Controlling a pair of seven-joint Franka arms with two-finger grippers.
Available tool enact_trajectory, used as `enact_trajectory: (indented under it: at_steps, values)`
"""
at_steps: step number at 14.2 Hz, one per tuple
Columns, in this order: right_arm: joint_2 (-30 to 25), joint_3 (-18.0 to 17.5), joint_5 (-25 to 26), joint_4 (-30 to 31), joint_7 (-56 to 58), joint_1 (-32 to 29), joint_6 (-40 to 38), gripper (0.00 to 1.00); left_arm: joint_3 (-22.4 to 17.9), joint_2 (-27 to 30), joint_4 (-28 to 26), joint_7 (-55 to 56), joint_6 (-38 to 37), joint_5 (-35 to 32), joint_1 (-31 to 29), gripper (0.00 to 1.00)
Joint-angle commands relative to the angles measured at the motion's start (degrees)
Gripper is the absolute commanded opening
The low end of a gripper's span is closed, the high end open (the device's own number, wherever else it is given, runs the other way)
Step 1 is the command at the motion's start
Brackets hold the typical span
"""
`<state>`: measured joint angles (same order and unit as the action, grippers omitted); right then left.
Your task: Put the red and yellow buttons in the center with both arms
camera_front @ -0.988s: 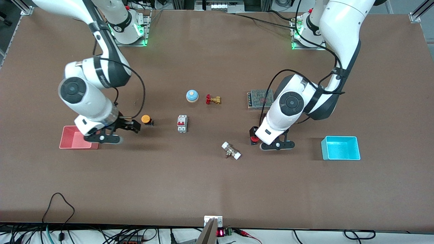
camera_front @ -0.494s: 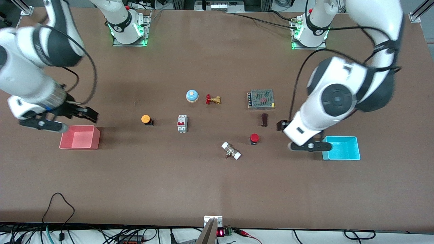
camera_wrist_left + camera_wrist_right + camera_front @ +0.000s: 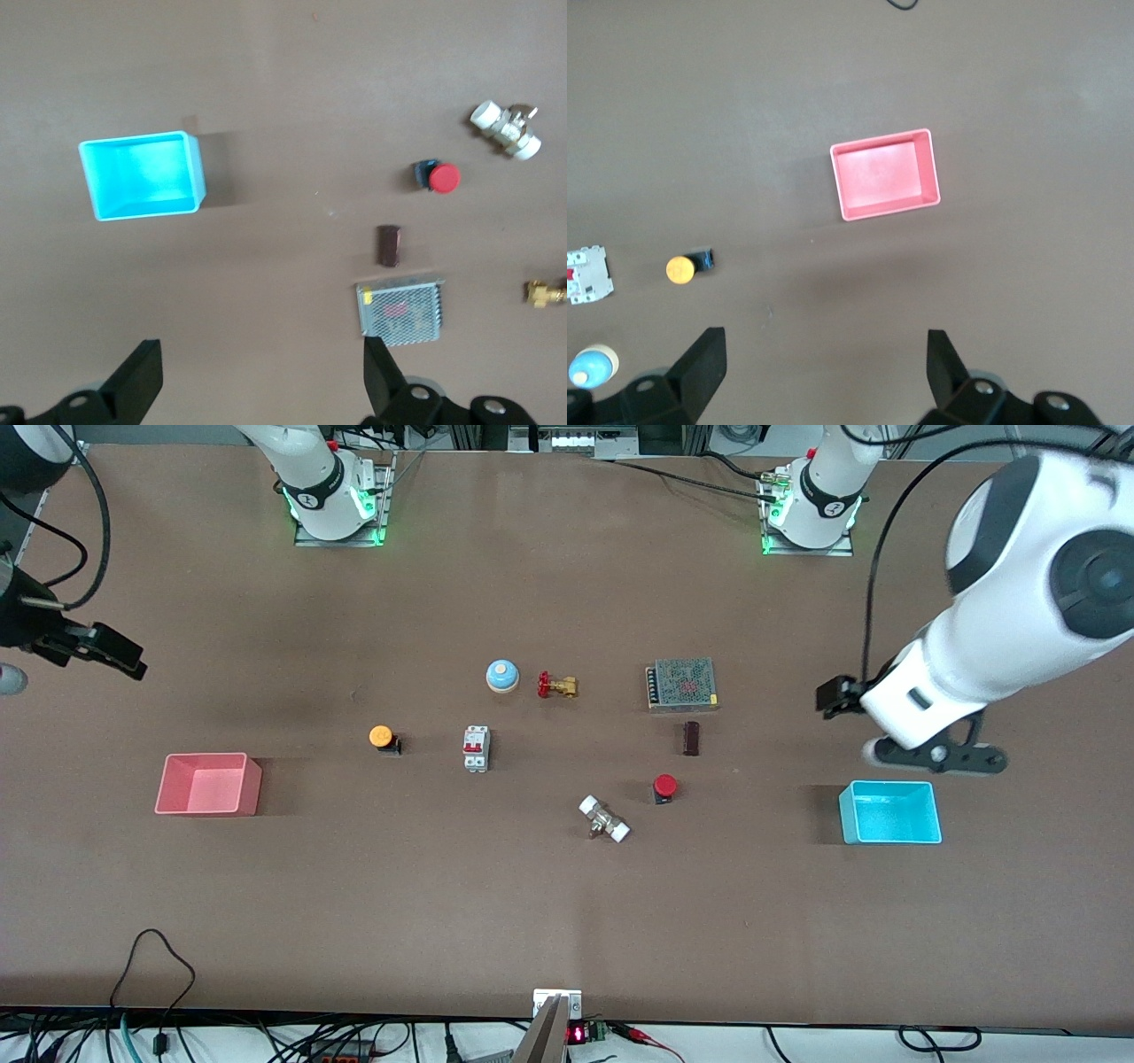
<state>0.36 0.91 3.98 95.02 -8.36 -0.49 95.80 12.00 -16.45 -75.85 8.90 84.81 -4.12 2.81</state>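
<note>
With the red button [image 3: 664, 786] and yellow button [image 3: 382, 737] resting on the brown tabletop [image 3: 567, 895] near the middle, the open, empty left gripper [image 3: 257, 390] hangs over the table by the blue bin [image 3: 890, 812] and the open, empty right gripper [image 3: 824, 376] near the pink bin [image 3: 209, 784], so placement looks done and only parking the arms seems left.

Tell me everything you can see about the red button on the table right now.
The red button is a small push button: a round, glossy red cap on a short black base, which looks like plastic. It stands upright on the bare brown tabletop, with nothing touching it and no pincer near it. A dark brown block lies a little farther from the front camera, and a white-capped metal fitting lies nearby toward the right arm's end. The left wrist view shows it too.
</note>
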Motion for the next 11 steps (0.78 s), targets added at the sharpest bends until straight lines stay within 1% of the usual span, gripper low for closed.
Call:
enact_trajectory:
  at_steps: [1, 3, 4, 5, 6, 7, 9, 11]
  values:
    - [0.51, 0.05, -2.56, -0.10, 0.45, -0.57, -1.14, 1.00, -3.29, 12.55, -14.38, -3.01, 4.03, 2.35, -0.62, 1.00]
    - [1.04, 0.05, -3.71, -0.28, 0.45, -0.31, -1.06, 1.00, -8.03, 17.65, -19.75, -3.70, 5.01, 5.95, -0.44, 1.00]
    - [1.05, 0.40, -3.80, -0.28, 0.45, 0.57, -1.32, 1.00, -8.40, 19.24, -22.13, -4.49, 5.01, 6.05, -0.62, 1.00]
    - [1.05, 1.19, -3.63, -0.45, 0.71, 1.97, -1.23, 1.00, -8.58, 19.78, -23.37, -4.68, 4.92, 5.97, -0.70, 1.00]
    - [1.31, 2.24, -3.71, -1.15, 0.71, 3.72, -1.32, 1.00, -8.58, 19.87, -23.29, -5.81, 4.66, 5.79, -0.70, 1.00]
    - [2.62, 2.42, -3.71, -2.63, 0.54, 4.35, -2.10, 1.00, -8.58, 19.79, -23.21, -7.65, 4.40, 5.53, -0.79, 1.00]
    - [3.24, 2.43, -3.80, -4.31, 0.54, 4.18, -4.74, 1.00, -8.58, 19.18, -22.16, -9.16, 4.57, 5.52, -1.49, 1.00]
    - [3.94, 2.43, -3.89, -4.76, 0.54, 3.83, -5.54, 1.00, -8.40, 18.56, -21.36, -9.16, 5.01, 5.09, -1.50, 1.00]
